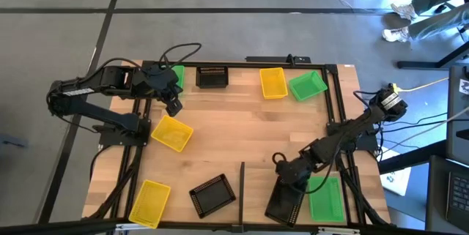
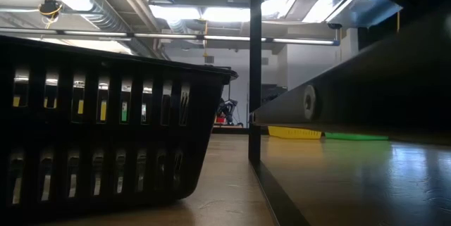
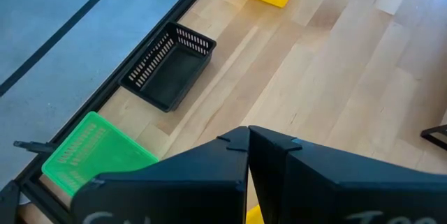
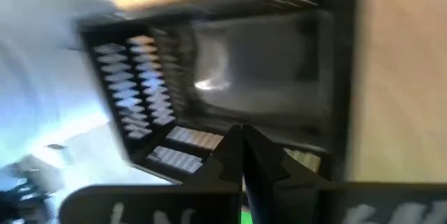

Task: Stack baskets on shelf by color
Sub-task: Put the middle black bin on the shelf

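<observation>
Right hand point(image 1: 284, 178) clamped on black basket point(image 1: 285, 203) rim.

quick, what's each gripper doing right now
Left gripper: shut, empty, above the table's far left.
Right gripper: shut on the black basket's rim, near right on the shelf.

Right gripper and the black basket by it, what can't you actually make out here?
- Right wrist view: motion blur hides whether the right gripper pinches the black basket wall.
- High view: the right arm covers that contact.
- Low view: another black basket close up blocks most of the table.
</observation>
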{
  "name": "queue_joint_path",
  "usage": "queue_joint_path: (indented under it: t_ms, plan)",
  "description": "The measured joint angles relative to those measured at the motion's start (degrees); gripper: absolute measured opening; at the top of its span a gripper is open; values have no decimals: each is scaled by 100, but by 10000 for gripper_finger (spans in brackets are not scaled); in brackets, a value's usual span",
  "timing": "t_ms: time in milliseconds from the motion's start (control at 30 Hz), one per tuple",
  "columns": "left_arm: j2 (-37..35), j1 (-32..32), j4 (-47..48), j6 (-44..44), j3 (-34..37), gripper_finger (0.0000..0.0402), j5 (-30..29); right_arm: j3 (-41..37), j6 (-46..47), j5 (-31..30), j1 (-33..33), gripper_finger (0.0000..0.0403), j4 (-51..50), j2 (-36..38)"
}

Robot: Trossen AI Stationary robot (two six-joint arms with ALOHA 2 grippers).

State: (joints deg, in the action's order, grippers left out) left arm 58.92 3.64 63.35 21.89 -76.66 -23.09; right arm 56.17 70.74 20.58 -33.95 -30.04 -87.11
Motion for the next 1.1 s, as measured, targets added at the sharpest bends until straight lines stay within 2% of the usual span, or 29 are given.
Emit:
queue_joint_path:
  t_ms: [233,400,867,1033,1100]
  plan:
    - [0,0,0,0,-1,0,-2,279,-408,-17,4,0,-1099,0]
    - [0,0,0,0,0,0,-2,464,-667,-292,19,0,-1705,2]
    - [0,0,0,7,0,0,0,508,-935,-1001,74,0,-1923,2]
    - [0,0,0,24,-2,0,0,1018,-1637,-1042,234,0,-1934,2]
    - [0,0,0,24,-2,0,0,1252,-1872,-1304,327,0,-1899,9]
